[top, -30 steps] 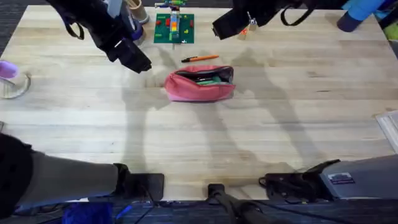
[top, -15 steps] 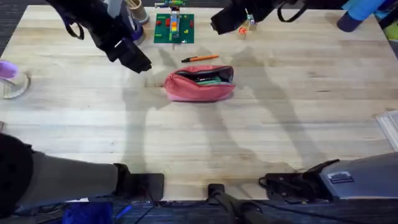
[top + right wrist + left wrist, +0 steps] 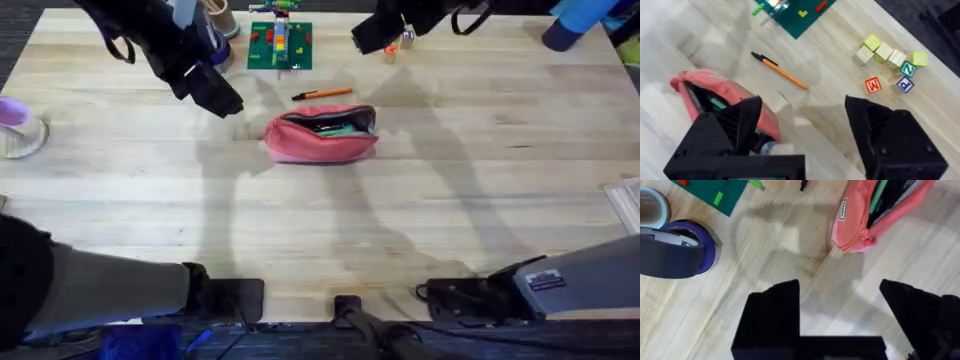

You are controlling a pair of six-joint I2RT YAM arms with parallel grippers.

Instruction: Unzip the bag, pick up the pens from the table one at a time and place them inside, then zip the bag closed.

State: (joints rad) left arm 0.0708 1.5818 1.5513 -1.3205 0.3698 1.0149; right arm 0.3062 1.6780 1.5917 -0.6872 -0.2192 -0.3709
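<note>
**One pen left outside an open pouch**

The right pincer point(image 3: 802, 135) hangs spread wide with nothing between its fingers, above the far side of the table point(image 3: 450, 200). Its wrist view looks down on the orange pen point(image 3: 780, 71), which suggests it is lining up for a pick. That pen point(image 3: 321, 94) lies flat and alone just beyond the bag point(image 3: 321, 135), close to it but apart, so there should be room for the fingers on either side.

The left pincer point(image 3: 845, 312) is also wide open and empty, held off to the bag's left end, near the bag point(image 3: 875, 215) but not touching it. It looks parked there to steady the pouch or take the zipper later.

The pink bag rests near the table's middle with its zipper undone and mouth gaping upward. Dark and green pens show inside, so the filling seems mostly done.

Beyond lie a green building plate point(image 3: 280, 45), rolls of tape point(image 3: 675, 250) and lettered blocks point(image 3: 890, 65), none needed here.
</note>
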